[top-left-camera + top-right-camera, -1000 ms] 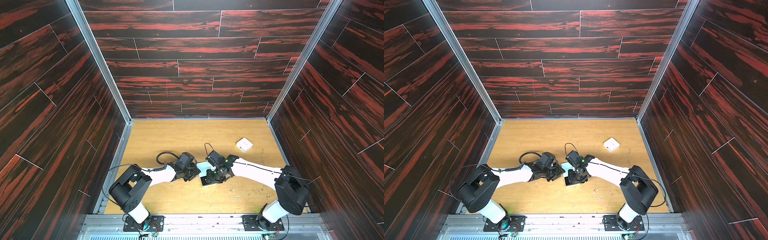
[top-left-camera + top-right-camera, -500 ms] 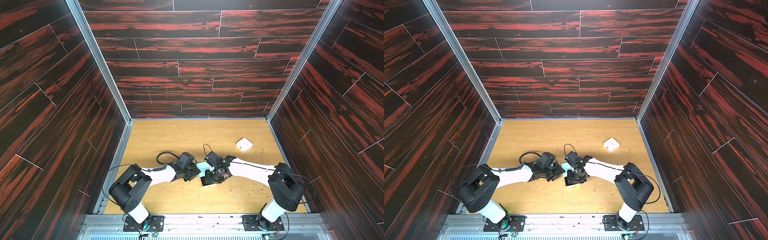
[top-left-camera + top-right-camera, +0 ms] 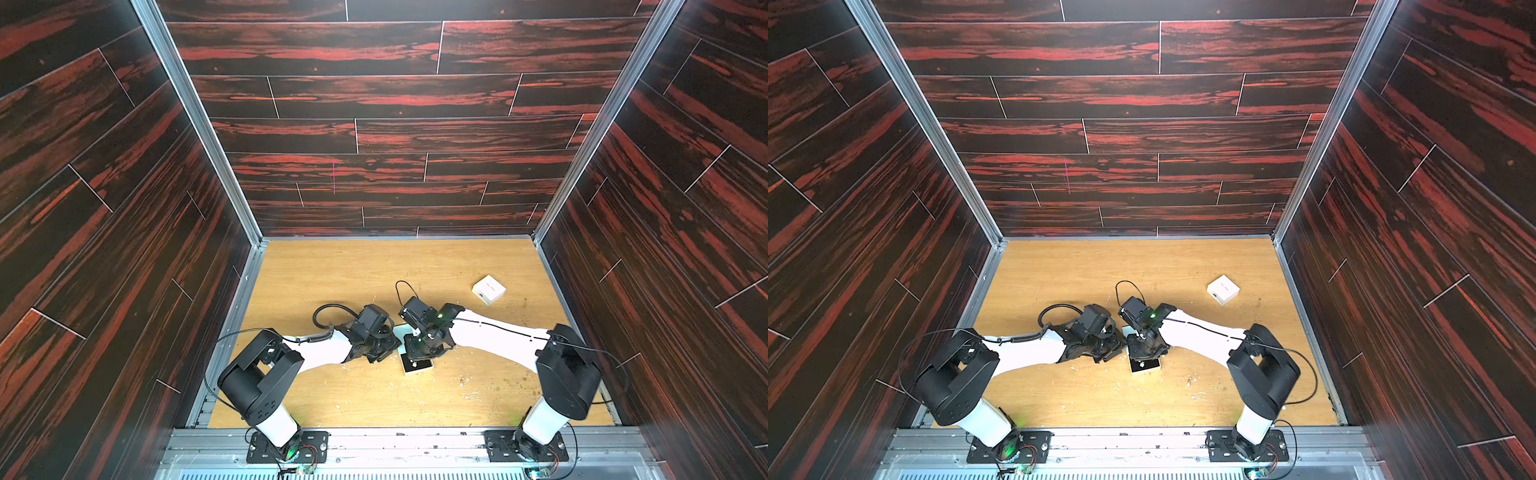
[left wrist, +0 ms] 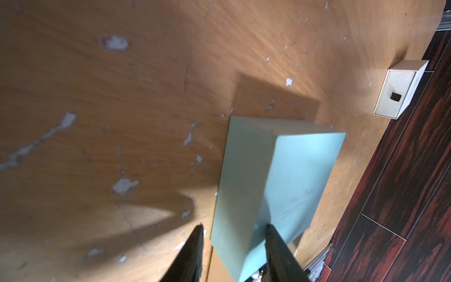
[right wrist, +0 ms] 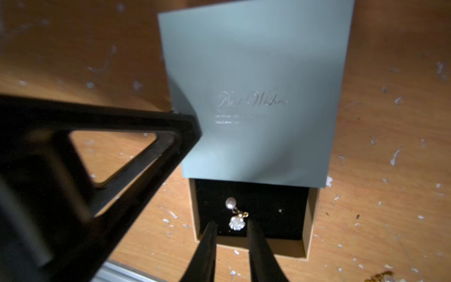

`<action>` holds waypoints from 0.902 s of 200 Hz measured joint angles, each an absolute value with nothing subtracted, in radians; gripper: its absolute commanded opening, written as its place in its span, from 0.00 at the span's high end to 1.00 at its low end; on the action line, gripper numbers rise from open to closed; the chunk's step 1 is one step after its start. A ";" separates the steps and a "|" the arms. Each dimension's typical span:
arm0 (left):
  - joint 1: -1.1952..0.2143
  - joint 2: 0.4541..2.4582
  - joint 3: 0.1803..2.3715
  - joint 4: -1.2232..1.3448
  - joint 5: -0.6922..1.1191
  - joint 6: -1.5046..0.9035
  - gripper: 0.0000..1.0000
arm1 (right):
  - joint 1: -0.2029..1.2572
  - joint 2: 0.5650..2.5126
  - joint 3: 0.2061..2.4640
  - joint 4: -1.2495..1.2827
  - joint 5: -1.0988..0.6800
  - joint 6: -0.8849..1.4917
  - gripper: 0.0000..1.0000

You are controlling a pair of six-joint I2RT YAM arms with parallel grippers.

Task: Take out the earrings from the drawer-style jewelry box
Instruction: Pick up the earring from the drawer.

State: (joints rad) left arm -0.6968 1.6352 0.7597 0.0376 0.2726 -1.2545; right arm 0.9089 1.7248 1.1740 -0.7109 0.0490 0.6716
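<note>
— Down in the pulled-out drawer [image 5: 310,219], on the black lining, is that the earring [image 5: 234,216]?

— Yes: a pearl with a pale cluster hung below it on a gold link, lying toward the drawer's outer end. It is the only one I can make out for certain.

— Why is the left gripper [image 4: 234,225] on the jewelry box at all?

— To pin it, I'd judge, since the teal sleeve [image 5: 256,97] could slide when the drawer is worked. Its jaws stand apart across the sleeve's corner, with one tip on the top edge and the other just beside the wall. Whether they truly pinch, I cannot tell.

— And the right gripper [image 5: 230,223]?

— Narrowly spread, with a finger on either side of the cluster. It is not gripping, as far as I can see.

— Poses?

— In both top views the arms lie low, stretched inward from the near rail, wrists meeting over the middle of the table [image 3: 332,282]. The right arm [image 3: 498,338] tips its gripper steeply down into the drawer. A small white box [image 3: 488,289] sits well apart.
</note>
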 measured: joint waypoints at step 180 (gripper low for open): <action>-0.679 1.636 0.734 0.088 0.298 -1.279 0.57 | 0.946 1.834 1.217 -0.754 0.089 0.653 0.80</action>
